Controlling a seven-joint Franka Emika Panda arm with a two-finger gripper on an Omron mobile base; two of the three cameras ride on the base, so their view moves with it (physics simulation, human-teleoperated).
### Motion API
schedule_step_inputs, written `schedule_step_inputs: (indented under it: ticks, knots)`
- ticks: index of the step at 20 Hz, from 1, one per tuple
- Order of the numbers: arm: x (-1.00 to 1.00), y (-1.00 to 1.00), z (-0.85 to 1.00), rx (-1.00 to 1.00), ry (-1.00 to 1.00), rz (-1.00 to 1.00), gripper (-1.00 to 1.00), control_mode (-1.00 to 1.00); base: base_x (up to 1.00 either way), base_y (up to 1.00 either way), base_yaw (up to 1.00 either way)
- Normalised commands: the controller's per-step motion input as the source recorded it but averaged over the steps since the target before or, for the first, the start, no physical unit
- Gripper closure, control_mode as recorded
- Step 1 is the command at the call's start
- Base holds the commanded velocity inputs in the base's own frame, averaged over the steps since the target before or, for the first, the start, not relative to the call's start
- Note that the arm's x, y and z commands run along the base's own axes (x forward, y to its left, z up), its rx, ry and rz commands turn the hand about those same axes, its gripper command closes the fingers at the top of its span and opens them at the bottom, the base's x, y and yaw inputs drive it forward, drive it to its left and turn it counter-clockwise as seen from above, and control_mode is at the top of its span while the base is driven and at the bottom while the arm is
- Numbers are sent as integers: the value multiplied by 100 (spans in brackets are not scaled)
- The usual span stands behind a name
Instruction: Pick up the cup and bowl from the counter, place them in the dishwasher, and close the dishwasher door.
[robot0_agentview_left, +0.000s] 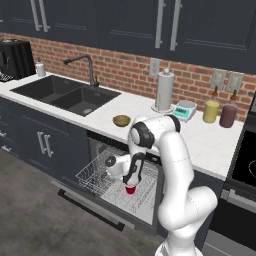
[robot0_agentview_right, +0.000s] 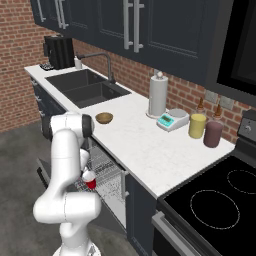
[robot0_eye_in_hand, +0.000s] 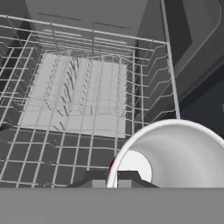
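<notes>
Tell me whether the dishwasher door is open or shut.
Open. The dishwasher door lies dropped flat toward the floor, and the wire rack is pulled out over it, with the gripper holding the cup above the rack.

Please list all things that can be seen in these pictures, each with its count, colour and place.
cup: 1, red, white rim, in the gripper above the rack
bowl: 1, olive-tan, on the counter
wire rack: 1, silver, pulled out of the dishwasher
dishwasher door: 1, dark grey, folded down
sink: 1, black, double, left in the counter
paper towel roll: 1, white, by the wall
kitchen scale: 1, teal-white, beside the roll
jars: 2, yellow and maroon, near the stove
gripper: 1, dark, shut on the cup
</notes>
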Motion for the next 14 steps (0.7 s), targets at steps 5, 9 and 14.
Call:
schedule_step_inputs:
  ticks: [5, 9, 14]
  knots:
    - [-3, 9, -24, -1, 4, 1, 100, -100, 0, 0, 0]
    - [-7, 0, -13, 0, 0, 0, 100, -100, 0, 0, 0]
    - [-1, 0, -2, 0, 0, 0, -100, -100, 0, 0, 0]
